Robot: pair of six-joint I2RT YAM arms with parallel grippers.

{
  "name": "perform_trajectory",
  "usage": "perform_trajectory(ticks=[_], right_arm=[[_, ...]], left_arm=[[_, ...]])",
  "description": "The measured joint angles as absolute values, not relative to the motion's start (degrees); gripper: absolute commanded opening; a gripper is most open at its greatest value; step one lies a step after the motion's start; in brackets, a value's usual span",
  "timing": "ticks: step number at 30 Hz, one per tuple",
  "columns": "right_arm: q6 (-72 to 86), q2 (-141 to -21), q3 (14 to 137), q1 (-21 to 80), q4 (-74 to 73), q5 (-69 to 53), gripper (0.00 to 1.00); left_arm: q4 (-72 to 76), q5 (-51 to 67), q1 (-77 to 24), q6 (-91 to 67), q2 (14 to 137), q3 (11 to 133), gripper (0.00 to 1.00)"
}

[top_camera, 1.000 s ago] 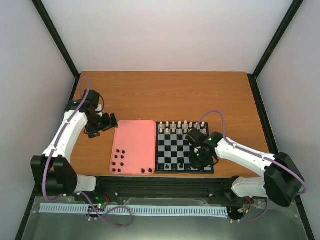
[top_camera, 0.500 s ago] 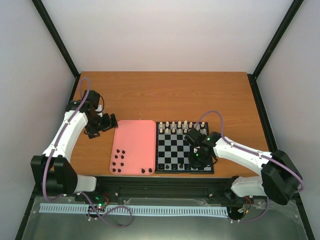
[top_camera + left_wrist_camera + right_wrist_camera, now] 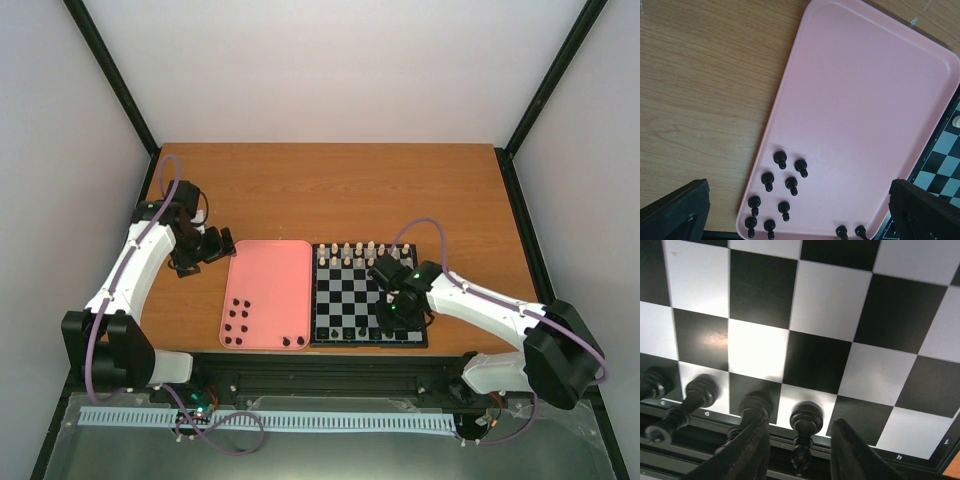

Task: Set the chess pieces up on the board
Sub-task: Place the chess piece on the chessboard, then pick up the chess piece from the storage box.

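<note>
Barely shifted over the board, right fingers stand open astride a near-row black piece, likely light, tippy, best pinched at its waist; left fingers gape too.

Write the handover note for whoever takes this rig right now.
Left tool: open, empty, over the table beside the pink tray.
Right tool: open, jaws either side of a black piece on the near rank of the board, with a gap on each side.
Done: four black figures show on that rank in the right wrist view. Cream pieces line the far side.
Left: ten black pieces sit at the tray's near end, to go onto the board.
</note>
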State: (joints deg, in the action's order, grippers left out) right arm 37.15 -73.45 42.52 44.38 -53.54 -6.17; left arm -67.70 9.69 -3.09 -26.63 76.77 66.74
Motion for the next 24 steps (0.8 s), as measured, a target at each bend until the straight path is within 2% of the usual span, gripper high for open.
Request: perform_trajectory(ticks=[3, 7, 13, 19, 24], right_arm=[[37.04, -73.43, 44.29, 44.40, -54.50, -5.26, 0.44], [37.47, -73.21, 47.99, 44.40, -56.27, -2.57, 0.46], [37.08, -74.08, 55.48, 44.40, -57.76, 0.84, 0.55], [35.11, -80.58, 67.00, 46.00, -57.74, 2.74, 0.56], [33.89, -89.32, 78.08, 53.82, -57.06, 4.05, 0.56]], left_arm=[[-67.70, 9.69, -3.09, -26.63, 76.77, 66.74, 1.00], [-67.66, 9.72, -3.09, -26.61, 76.77, 66.74, 1.00], [-67.46, 9.74, -3.09, -26.61, 76.88, 66.74, 1.00], [-67.53, 10.17, -3.09, -26.61, 77.17, 66.92, 1.00], [-67.57, 10.57, -3.09, -26.61, 77.10, 67.40, 1.00]])
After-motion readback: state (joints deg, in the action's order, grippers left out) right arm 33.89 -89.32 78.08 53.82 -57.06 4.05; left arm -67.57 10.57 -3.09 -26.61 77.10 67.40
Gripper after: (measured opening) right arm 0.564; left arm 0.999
